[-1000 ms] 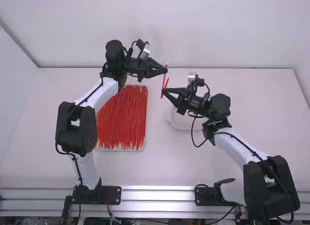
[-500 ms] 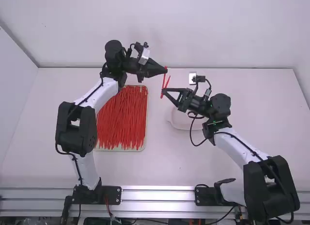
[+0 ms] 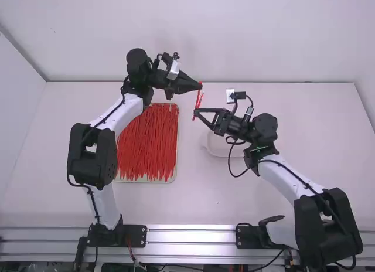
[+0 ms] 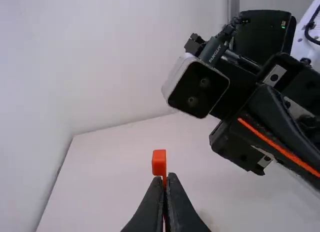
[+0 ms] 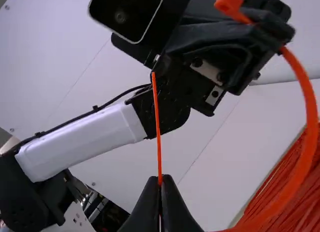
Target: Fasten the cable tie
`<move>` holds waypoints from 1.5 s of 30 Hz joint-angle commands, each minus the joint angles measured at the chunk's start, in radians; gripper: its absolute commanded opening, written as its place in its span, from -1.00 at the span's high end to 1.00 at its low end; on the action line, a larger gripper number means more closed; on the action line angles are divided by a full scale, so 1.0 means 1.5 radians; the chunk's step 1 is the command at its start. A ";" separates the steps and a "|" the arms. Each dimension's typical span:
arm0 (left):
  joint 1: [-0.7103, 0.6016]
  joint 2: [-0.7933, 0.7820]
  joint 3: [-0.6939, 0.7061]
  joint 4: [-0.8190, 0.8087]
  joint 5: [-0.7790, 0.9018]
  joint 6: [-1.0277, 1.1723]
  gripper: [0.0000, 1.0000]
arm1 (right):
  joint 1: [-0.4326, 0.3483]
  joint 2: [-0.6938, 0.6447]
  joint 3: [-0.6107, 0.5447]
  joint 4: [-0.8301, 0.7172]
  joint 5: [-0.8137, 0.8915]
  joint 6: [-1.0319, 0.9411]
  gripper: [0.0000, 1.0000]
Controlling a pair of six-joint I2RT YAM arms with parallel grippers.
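A red cable tie (image 3: 198, 99) is held in the air between both grippers, above the far middle of the table. My left gripper (image 3: 199, 85) is shut on the strap just below the square head (image 4: 159, 162). Close below and in front of it, my right gripper (image 3: 195, 112) is shut on the thin tail end (image 5: 156, 127). In the right wrist view the strap bends in a wide loop (image 5: 312, 107) from the head (image 5: 227, 1) round to the tail. My left gripper's own fingertips (image 4: 164, 178) are pressed together, and so are the right gripper's (image 5: 160, 179).
A flat tray (image 3: 171, 179) heaped with a great many loose red ties (image 3: 149, 140) lies left of the middle, under the left arm. A white bowl (image 3: 222, 149) stands below the right gripper. The table's right half and front are bare.
The left wrist has rolled and its gripper now looks narrower. The right wrist has turned a little and its tip has edged toward the left gripper. The tie stays held at both ends.
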 commanded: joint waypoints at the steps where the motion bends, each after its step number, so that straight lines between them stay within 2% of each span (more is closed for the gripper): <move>1: -0.009 0.003 -0.008 0.007 0.011 0.021 0.97 | -0.001 0.000 0.023 0.003 -0.007 0.025 1.00; 12: -0.044 0.003 -0.029 0.058 0.011 0.018 0.97 | -0.001 0.000 0.023 -0.002 -0.027 0.031 1.00; 21: -0.036 0.003 -0.029 0.062 0.011 0.018 0.97 | -0.044 0.000 0.023 -0.026 -0.074 0.048 1.00; 29: -0.039 0.003 -0.029 0.062 0.011 0.018 0.97 | -0.030 0.000 0.023 -0.021 -0.068 0.046 1.00; 45: -0.040 0.003 -0.039 0.062 0.011 0.019 0.97 | -0.053 0.000 0.023 -0.026 -0.042 0.046 1.00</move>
